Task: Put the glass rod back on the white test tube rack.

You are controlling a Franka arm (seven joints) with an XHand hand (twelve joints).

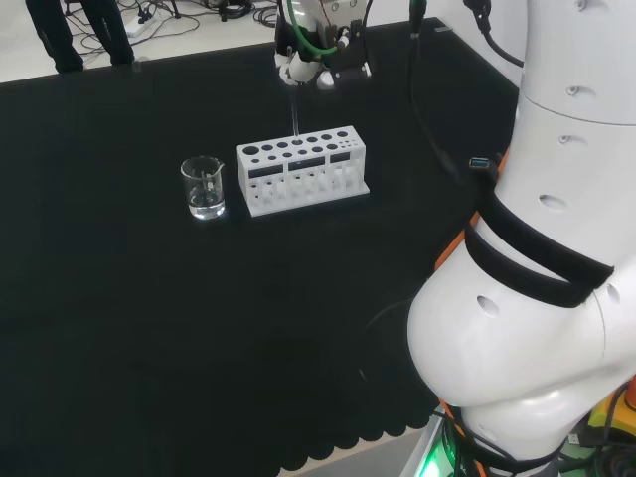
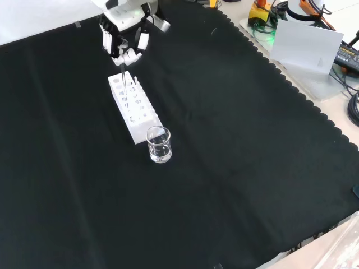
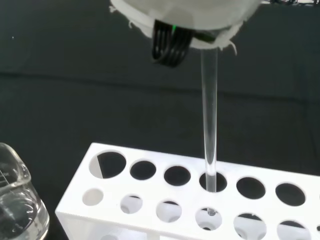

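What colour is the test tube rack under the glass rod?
The rack is white, with round holes on top; the wrist view shows it best.

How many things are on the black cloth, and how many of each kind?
Glass rod, held by the hand with its tip in a rack hole: 1
White test tube rack: 1
Clear beaker: 1
Total: 3

Head behind, front from the side — wrist close (shared rack (image 1: 302,170)).
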